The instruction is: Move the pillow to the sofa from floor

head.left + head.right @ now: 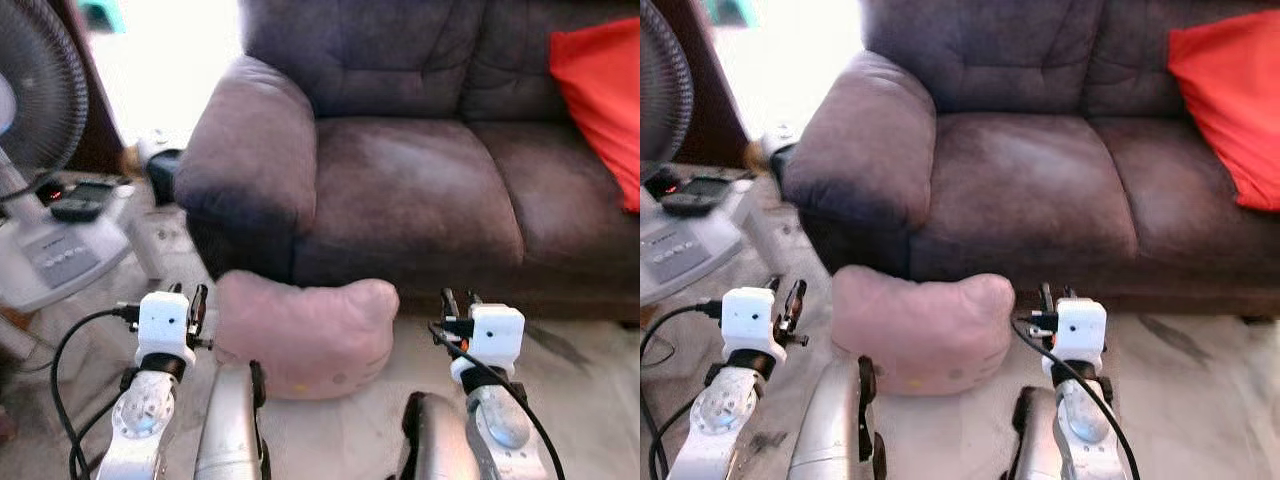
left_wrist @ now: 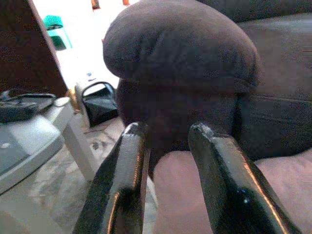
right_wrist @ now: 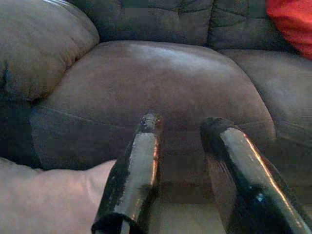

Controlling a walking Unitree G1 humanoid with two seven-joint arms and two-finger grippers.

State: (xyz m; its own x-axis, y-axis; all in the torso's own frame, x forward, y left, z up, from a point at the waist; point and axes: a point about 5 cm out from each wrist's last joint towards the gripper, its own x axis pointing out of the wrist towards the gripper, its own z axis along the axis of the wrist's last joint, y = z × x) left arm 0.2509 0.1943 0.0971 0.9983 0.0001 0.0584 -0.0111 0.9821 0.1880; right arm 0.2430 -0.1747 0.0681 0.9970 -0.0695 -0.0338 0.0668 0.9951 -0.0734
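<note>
Strong daylight pours in from the upper left behind the sofa (image 1: 400, 150), blowing out that patch of floor to plain white in both head views and the left wrist view. The sofa's arm and front stay dim and shadowed, while a soft sheen lies on the seat cushion. The head views are slightly soft, and in the wrist views the near black fingers (image 2: 122, 185) are blurred, with small glints.

Pale marbled floor (image 1: 590, 380). Standing fan (image 1: 35, 110) at 9 o'clock, black bag (image 1: 163, 175) beside it. Bright daylight (image 1: 165, 60) at 11 o'clock.
</note>
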